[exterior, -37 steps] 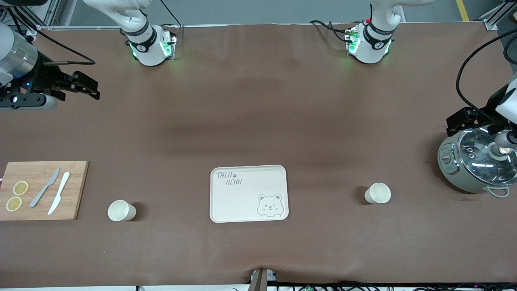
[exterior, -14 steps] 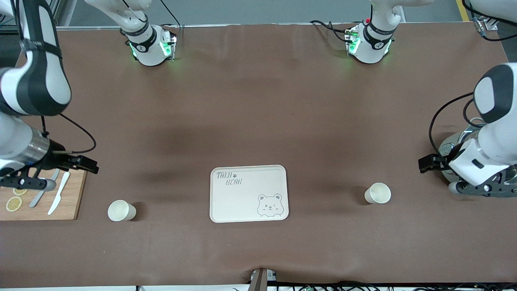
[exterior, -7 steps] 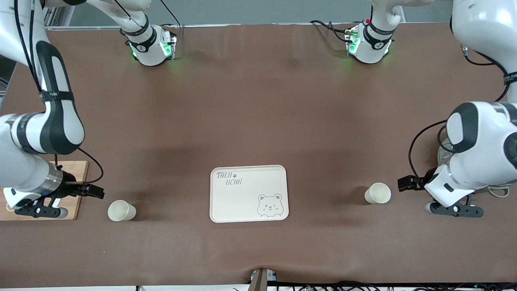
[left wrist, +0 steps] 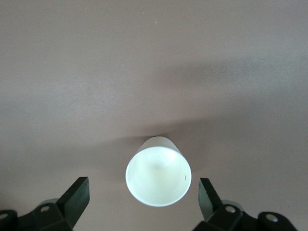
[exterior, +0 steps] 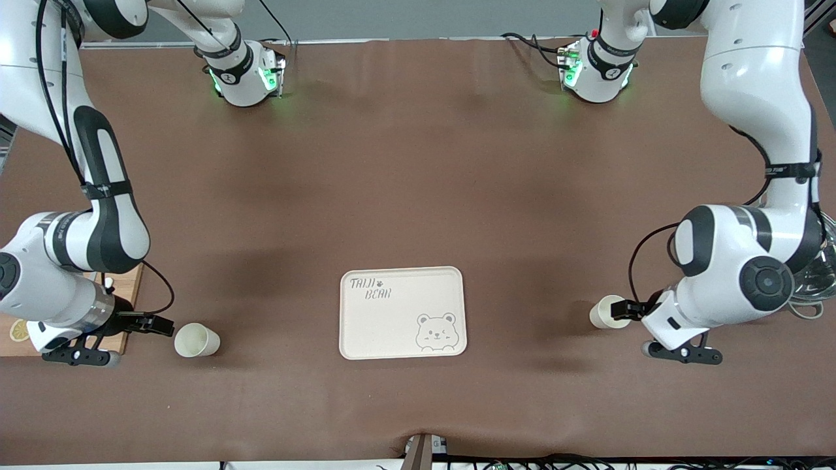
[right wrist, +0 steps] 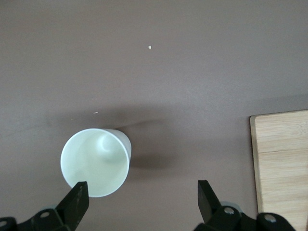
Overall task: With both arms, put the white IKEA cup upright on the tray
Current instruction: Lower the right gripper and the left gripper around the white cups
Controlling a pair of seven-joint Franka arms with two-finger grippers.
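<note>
Front view: cream tray (exterior: 402,313) near the middle of the bench's camera-side edge, bare. One white cup (exterior: 196,340) toward the right arm's end, right gripper (exterior: 159,324) just beside it. Other white cup (exterior: 607,312) toward the left arm's end, left gripper (exterior: 628,309) well above it.

Left wrist view: fingers (left wrist: 77,196) apart, cup (left wrist: 158,172) between.

Right wrist view: fingers (right wrist: 77,201) apart, cup (right wrist: 95,161) at one fingertip, cutting board (right wrist: 280,163) close.
</note>
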